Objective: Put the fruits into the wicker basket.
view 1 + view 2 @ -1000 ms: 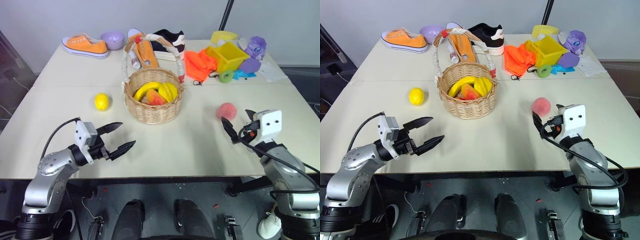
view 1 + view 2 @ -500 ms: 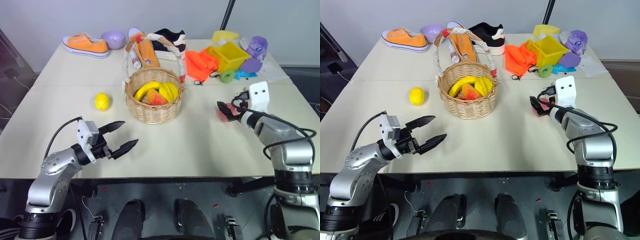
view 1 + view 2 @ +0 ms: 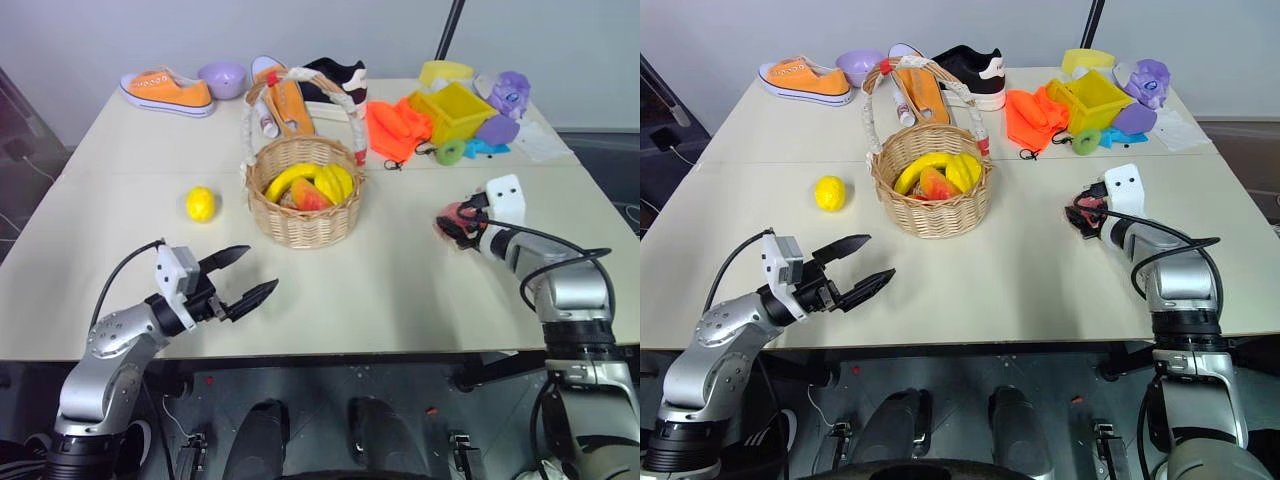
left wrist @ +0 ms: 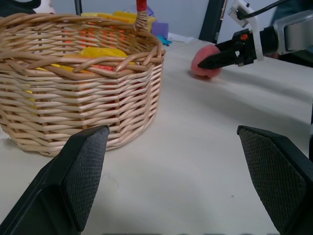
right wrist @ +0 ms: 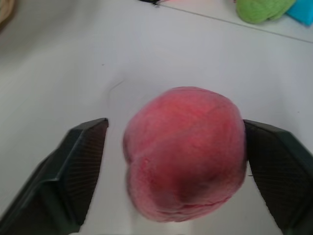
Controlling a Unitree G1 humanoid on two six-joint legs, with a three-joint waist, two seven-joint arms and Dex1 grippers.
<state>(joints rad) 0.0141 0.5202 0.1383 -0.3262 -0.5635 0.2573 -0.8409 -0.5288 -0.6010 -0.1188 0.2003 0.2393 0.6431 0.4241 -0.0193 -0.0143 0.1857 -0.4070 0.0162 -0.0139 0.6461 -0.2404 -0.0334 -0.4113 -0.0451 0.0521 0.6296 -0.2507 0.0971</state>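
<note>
Head view: the right gripper (image 3: 452, 224) has advanced to straddle the peach (image 3: 450, 215), at four o'clock from the wicker basket (image 3: 303, 205); the left gripper (image 3: 243, 275) stays spread. Right wrist view: the fingers (image 5: 78, 166) flank the peach, one side showing a gap.

Peach (image 3: 452, 216) half hidden behind right hand (image 3: 458, 222); contact between them unclear.
</note>
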